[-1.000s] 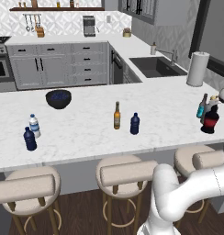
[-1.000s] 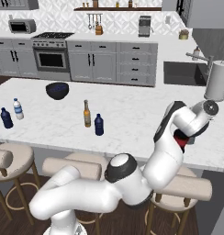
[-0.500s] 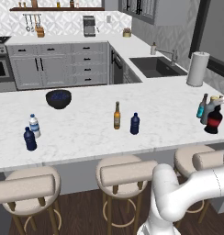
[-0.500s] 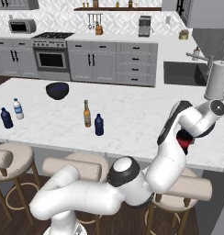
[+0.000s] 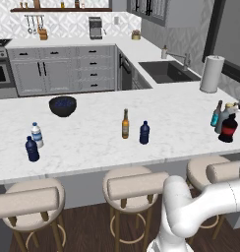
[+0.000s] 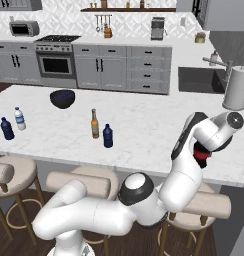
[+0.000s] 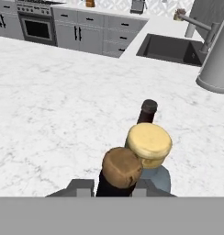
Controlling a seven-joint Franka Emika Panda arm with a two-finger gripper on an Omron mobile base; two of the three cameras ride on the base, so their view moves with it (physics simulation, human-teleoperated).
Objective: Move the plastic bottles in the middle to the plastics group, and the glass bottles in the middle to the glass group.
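While the hand [image 7: 114, 186] is grasping the round dark bottle [image 5: 228, 129] by its neck, it is setting it on the counter [image 5: 92, 133] just beside the teal bottle [image 5: 216, 115] and the grey-blue bottle [image 7: 149, 147], so three glass bottles are gathering there. Far from the hand, one amber bottle [image 5: 125, 124] and one navy bottle [image 5: 144, 133] are waiting in the middle.

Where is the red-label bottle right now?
In the left base view, the red-label bottle stands at the counter's far right end, right beside the grey-blue bottle and teal bottle.
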